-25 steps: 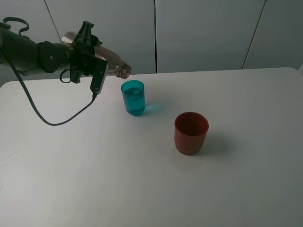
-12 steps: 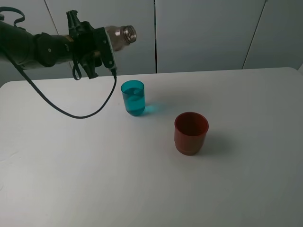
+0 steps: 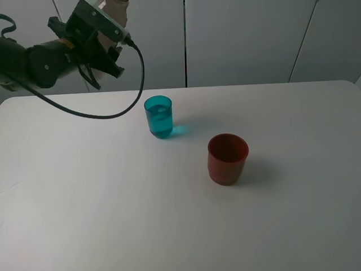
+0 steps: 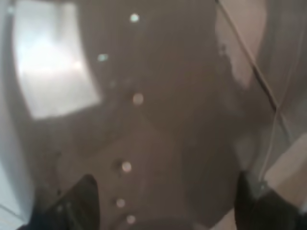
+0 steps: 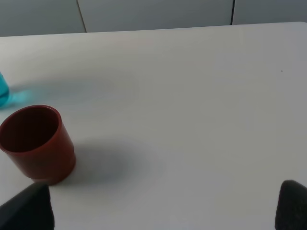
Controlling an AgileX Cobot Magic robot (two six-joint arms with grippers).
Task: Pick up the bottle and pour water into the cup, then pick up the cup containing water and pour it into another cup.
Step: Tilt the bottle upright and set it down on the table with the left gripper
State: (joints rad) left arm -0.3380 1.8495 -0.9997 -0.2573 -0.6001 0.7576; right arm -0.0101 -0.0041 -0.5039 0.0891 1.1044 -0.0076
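Observation:
My left gripper (image 3: 103,25) is raised at the back left, shut on the smoky bottle (image 3: 116,8). The bottle's upper part runs out of the top of the exterior view. In the left wrist view the bottle (image 4: 153,105) fills the picture between the two dark fingertips (image 4: 72,203). The teal cup (image 3: 159,117) stands on the table with water in it, well below and right of the bottle. The red cup (image 3: 227,158) stands to its right and nearer the front. My right gripper (image 5: 158,211) hovers open near the red cup (image 5: 36,143), holding nothing.
A black cable (image 3: 107,113) hangs in a loop from the left arm above the white table (image 3: 113,214). Grey wall panels (image 3: 242,39) stand behind the table's far edge. A sliver of the teal cup (image 5: 2,91) shows in the right wrist view.
The left arm has swung the bottle up from a pouring tilt over the teal cup, drawing it up and to the left. Both cups have stayed put.

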